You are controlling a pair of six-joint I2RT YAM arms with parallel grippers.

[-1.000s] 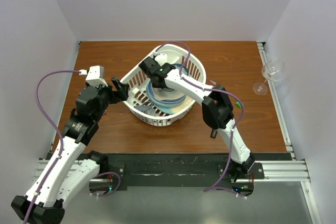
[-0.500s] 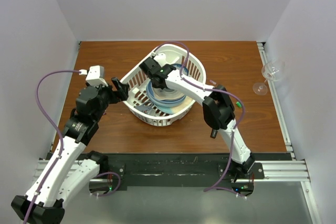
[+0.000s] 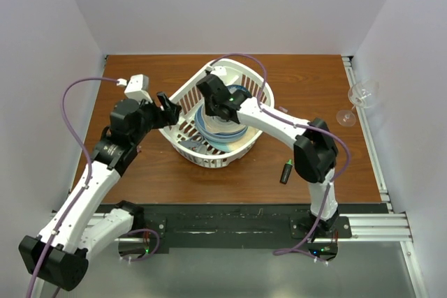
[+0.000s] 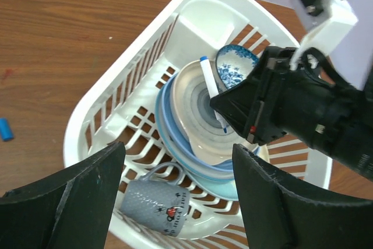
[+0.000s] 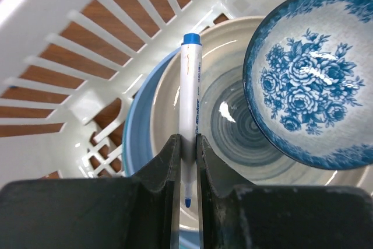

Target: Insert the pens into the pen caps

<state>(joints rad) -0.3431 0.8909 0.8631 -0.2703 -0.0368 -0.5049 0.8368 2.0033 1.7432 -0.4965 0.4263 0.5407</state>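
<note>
The right elbow had swung outward, and the left arm had reached up to the left rim of the basket (image 3: 185, 89). The right claw (image 5: 186, 144) pinched a white pen (image 5: 190, 97) (blue at both ends) over the plates (image 5: 233, 115), close to the slatted wall. The left claw (image 3: 166, 108) gaped, empty. A marker (image 3: 286, 171) lay on the desk (image 3: 174, 172).

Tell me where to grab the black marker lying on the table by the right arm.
Mid-barrel, straight down from above. The black marker lies flat on the table, running roughly near-to-far with its green end far, so close across its narrow width.
</note>
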